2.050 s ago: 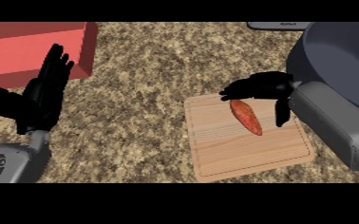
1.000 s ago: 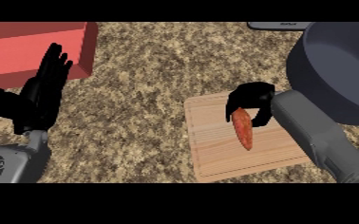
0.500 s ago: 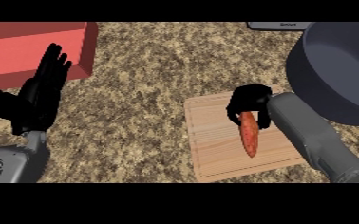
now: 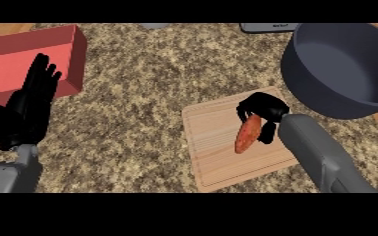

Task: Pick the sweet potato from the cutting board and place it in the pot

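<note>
The orange sweet potato [image 4: 247, 134] hangs tilted over the wooden cutting board [image 4: 214, 150], its upper end inside my right hand [image 4: 263, 111], whose fingers are curled round it. The dark grey pot [image 4: 336, 67] stands at the upper right, just beyond the board's far corner, with nothing showing inside. My left hand [image 4: 33, 100] rests open at the left edge, fingers pointing up.
A red box [image 4: 44, 60] sits at the upper left behind my left hand. A grey object [image 4: 269, 27] shows at the top edge beside the pot. Speckled counter [image 4: 140, 105] lies between the box and the board.
My right hand closed round the sweet potato and raised it off the board, tilting it more upright. The view shifted so the pot shows more fully. My left hand stayed put.
</note>
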`<move>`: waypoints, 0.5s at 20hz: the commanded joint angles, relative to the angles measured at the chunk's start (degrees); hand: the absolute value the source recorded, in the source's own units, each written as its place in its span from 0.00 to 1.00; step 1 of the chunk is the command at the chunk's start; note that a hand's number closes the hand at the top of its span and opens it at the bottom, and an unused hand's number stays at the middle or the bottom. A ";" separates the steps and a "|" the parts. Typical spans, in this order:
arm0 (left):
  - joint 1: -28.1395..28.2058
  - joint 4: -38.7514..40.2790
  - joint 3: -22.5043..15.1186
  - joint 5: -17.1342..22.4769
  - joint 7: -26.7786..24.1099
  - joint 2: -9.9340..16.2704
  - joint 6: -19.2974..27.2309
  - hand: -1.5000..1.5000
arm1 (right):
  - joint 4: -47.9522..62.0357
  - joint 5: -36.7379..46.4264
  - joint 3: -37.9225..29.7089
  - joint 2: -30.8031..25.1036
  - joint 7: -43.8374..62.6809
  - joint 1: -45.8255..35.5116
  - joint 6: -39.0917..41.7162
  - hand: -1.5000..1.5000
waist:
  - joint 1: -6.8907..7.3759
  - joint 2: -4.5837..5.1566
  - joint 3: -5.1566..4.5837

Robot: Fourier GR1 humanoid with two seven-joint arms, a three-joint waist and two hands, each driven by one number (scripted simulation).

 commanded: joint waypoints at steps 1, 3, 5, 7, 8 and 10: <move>0.77 0.06 1.26 0.21 0.79 1.38 -0.39 0.50 | -5.16 -2.46 -3.07 1.94 11.47 5.18 -3.82 1.00 | -1.78 -0.17 0.27; 1.60 0.30 1.25 -0.29 0.42 0.92 0.32 0.50 | -10.25 -4.92 -5.92 2.07 14.10 5.24 -5.48 1.00 | -2.01 -0.22 0.28; 2.04 -0.51 1.52 0.09 0.67 0.72 0.58 0.50 | -14.39 -8.47 -10.09 3.60 16.14 5.54 -9.02 1.00 | -2.65 -0.64 0.34; 2.83 0.21 1.95 -0.03 0.07 0.83 0.53 0.50 | -19.08 -9.70 -13.43 0.14 18.23 4.32 -12.18 1.00 | -3.67 -0.86 0.27; 3.12 -1.46 2.70 0.74 1.28 2.04 -0.13 0.50 | -21.45 -9.66 -14.00 -0.82 19.64 5.72 -13.71 1.00 | -3.01 -0.96 0.34; 3.70 -1.19 2.51 1.10 0.16 0.82 -0.19 0.50 | -26.70 -12.22 -17.44 -0.66 21.30 6.69 -16.80 1.00 | -3.18 -0.66 0.35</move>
